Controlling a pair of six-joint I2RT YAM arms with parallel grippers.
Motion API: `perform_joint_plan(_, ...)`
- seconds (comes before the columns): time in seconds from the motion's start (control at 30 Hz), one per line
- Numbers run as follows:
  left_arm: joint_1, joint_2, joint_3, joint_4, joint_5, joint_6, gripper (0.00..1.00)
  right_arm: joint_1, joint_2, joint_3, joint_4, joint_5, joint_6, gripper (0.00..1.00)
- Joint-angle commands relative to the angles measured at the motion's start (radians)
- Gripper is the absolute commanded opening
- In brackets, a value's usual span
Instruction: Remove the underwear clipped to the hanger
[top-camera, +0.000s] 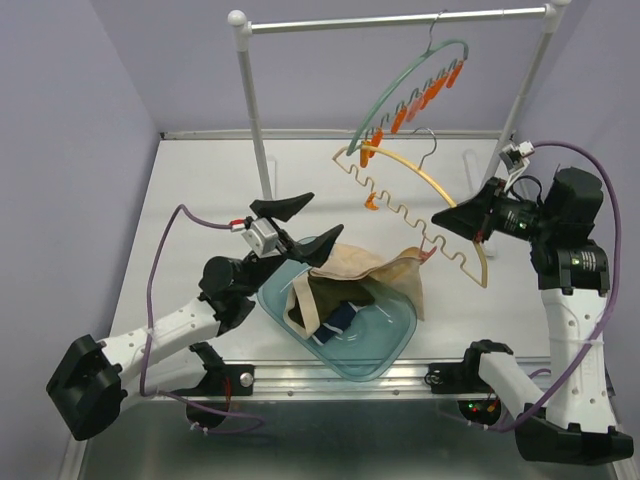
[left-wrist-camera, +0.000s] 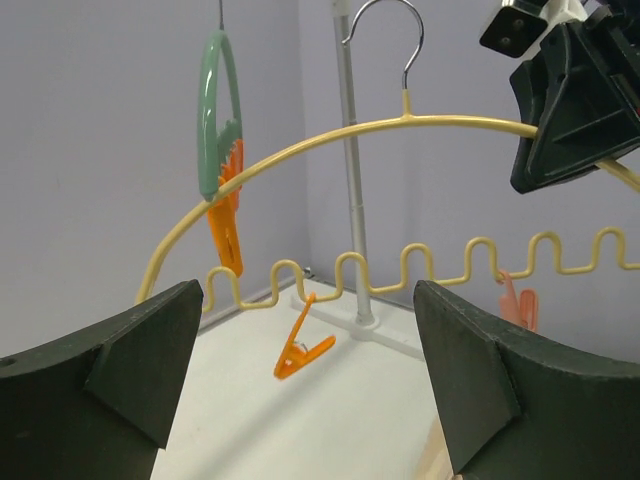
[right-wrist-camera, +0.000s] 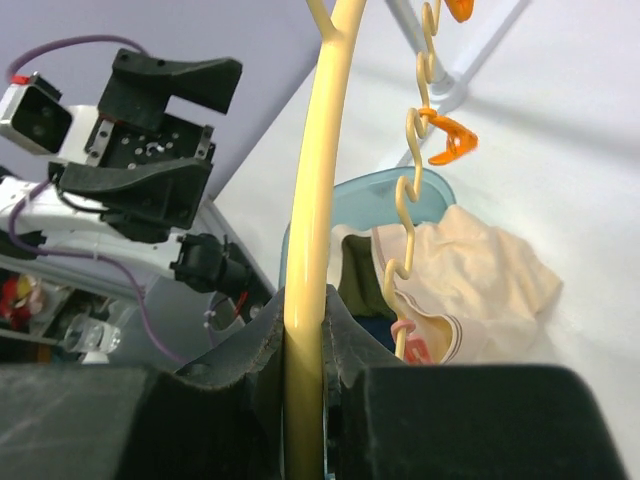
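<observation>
My right gripper (top-camera: 462, 215) is shut on the upper bar of the yellow hanger (top-camera: 425, 180), holding it tilted above the table; the bar (right-wrist-camera: 318, 200) runs between its jaws (right-wrist-camera: 305, 340). The pale beige underwear (top-camera: 375, 268) is draped over the teal basin (top-camera: 385, 352). One corner rises to a pink clip (top-camera: 431, 254) on the hanger's wavy bar and seems pinched there (right-wrist-camera: 410, 345). The olive underwear (top-camera: 335, 295) and the navy one (top-camera: 340, 318) lie in the basin. My left gripper (top-camera: 290, 225) stands open just left of the beige cloth, with nothing between its fingers (left-wrist-camera: 130, 370).
A green hanger (top-camera: 415, 85) with several orange clips hangs from the white rail (top-camera: 400, 20), whose posts stand at the back. An orange clip (left-wrist-camera: 303, 350) dangles from the yellow hanger's wavy bar. The rail's foot (left-wrist-camera: 360, 325) lies ahead of my left gripper.
</observation>
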Motion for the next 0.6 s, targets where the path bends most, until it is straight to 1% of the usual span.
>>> perform_joint_plan(0.0, 0.0, -0.057, 0.037, -0.14, -0.027, -0.08, 0.99, -0.001, -0.01, 0.094, 0.071, 0.129, -0.062, 0.01)
perform_joint_plan(0.1, -0.013, -0.051, 0.065, -0.211, -0.019, -0.152, 0.99, -0.001, -0.013, 0.111, 0.071, 0.215, -0.102, 0.01)
perform_joint_plan(0.23, -0.09, -0.01, 0.098, -0.235, -0.052, -0.144, 0.99, -0.001, -0.019, 0.129, 0.07, 0.284, -0.13, 0.01)
perform_joint_plan(0.37, -0.193, 0.051, 0.163, -0.258, -0.101, -0.105, 0.99, -0.001, -0.036, 0.122, 0.07, 0.304, -0.128, 0.01)
perform_joint_plan(0.57, -0.274, 0.151, 0.258, -0.281, -0.125, -0.05, 0.99, -0.001, -0.057, 0.111, 0.068, 0.273, -0.11, 0.01)
